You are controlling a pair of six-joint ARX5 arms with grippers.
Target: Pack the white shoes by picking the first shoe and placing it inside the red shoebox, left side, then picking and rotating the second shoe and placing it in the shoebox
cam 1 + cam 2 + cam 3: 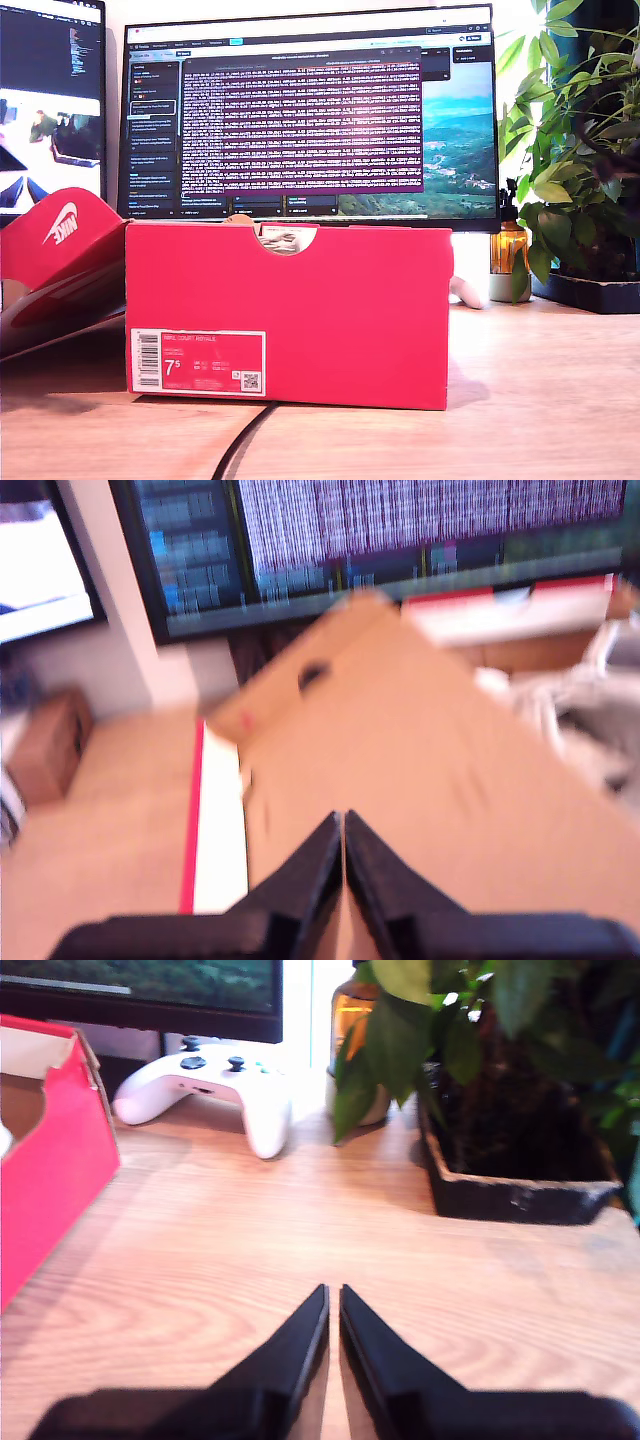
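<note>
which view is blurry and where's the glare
First wrist view is motion-blurred throughout: the lid, monitor and my first hand are all soft. Second wrist view is sharp, with blown-out light behind the white controller. Exterior view is crisp, with washed-out glare right of the red shoebox.

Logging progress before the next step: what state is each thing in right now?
red shoebox: open, standing upright on the desk
lid: off the box, tilted to the left of it
white shoe: inside the box, just visible through the notch
my first gripper: shut, empty, over the lid's underside
my second gripper: shut, empty, over bare desk
</note>
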